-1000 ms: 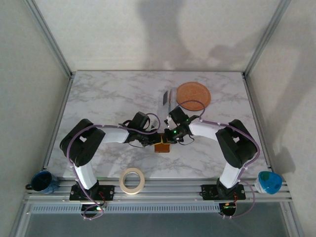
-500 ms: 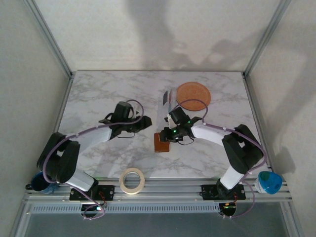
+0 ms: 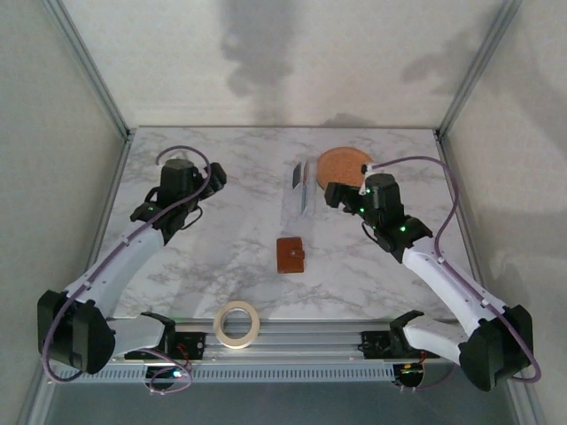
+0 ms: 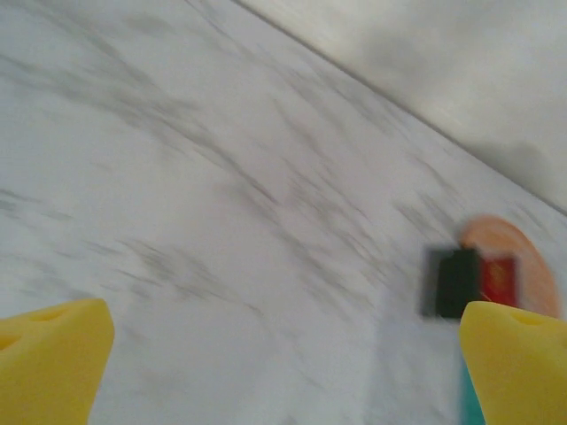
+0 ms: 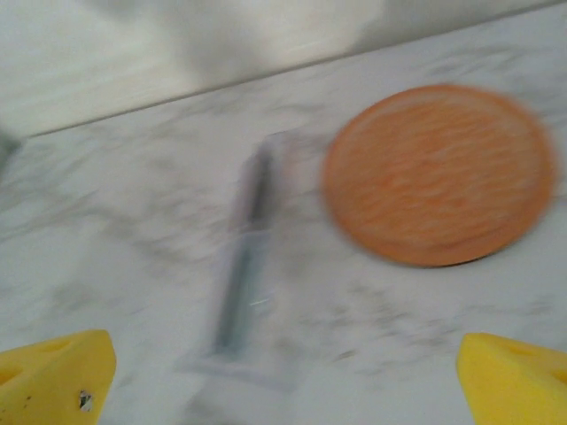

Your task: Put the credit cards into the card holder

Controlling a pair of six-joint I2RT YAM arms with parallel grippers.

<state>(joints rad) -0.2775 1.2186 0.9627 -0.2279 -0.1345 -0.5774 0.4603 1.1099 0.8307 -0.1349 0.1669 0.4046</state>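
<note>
We see the small brown leather card holder (image 3: 289,255) lying closed, long axis near-to-far. The left gripper (image 4: 283,363) and right gripper (image 5: 283,372), earlier beside it, now gape wide, well apart from it.

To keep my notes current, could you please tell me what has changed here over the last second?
Both arms pulled away from the wallet: the left arm swung to the far left, the right arm back toward the orange plate. Their jaws stand open, and the wallet lies released on the table. The plate, clear sleeve and tape roll stayed put.
</note>
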